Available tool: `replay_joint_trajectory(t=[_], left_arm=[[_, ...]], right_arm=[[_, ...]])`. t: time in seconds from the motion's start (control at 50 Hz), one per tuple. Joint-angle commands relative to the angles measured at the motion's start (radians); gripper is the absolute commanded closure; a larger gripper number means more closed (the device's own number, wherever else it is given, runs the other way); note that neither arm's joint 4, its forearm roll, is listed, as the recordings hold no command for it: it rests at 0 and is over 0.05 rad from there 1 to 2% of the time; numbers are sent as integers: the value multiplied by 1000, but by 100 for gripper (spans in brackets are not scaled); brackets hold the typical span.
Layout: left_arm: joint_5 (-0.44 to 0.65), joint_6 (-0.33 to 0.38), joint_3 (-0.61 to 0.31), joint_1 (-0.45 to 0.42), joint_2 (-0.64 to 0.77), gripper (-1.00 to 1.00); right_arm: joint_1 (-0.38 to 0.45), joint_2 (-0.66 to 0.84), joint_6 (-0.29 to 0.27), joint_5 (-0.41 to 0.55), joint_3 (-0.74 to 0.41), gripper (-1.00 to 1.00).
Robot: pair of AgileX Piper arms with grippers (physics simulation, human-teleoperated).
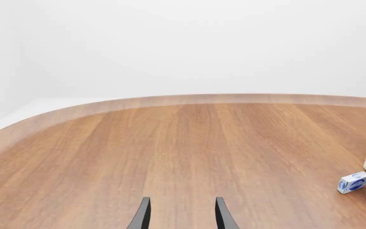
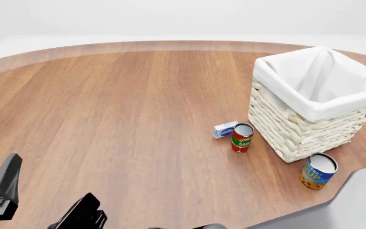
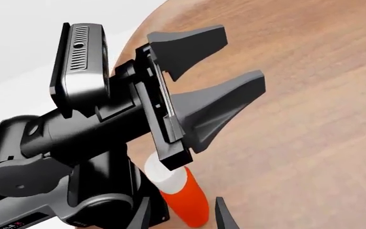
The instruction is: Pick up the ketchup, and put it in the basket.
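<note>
Ketchup stood before the right tool, its jaws apart and empty; centring them around the bottle seemed wise.

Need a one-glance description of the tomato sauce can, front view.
Find the wicker basket at right. Two cans stand by its near side; the tomato sauce can is the red-and-green one at its left corner, beside a small white-and-blue box. The other can is blue.
</note>
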Motion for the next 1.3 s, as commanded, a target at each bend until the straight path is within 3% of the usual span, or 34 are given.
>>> replay_joint_trajectory(t=[0.02, 0.48, 1.3], left_arm=[[0, 0, 0, 0, 0, -100], [0, 0, 0, 0, 0, -100], [0, 0, 0, 0, 0, -100]], right_arm=[[8, 26, 3, 8, -21, -100], [6, 76, -16, 63, -102, -100], [33, 76, -17, 19, -99, -100]])
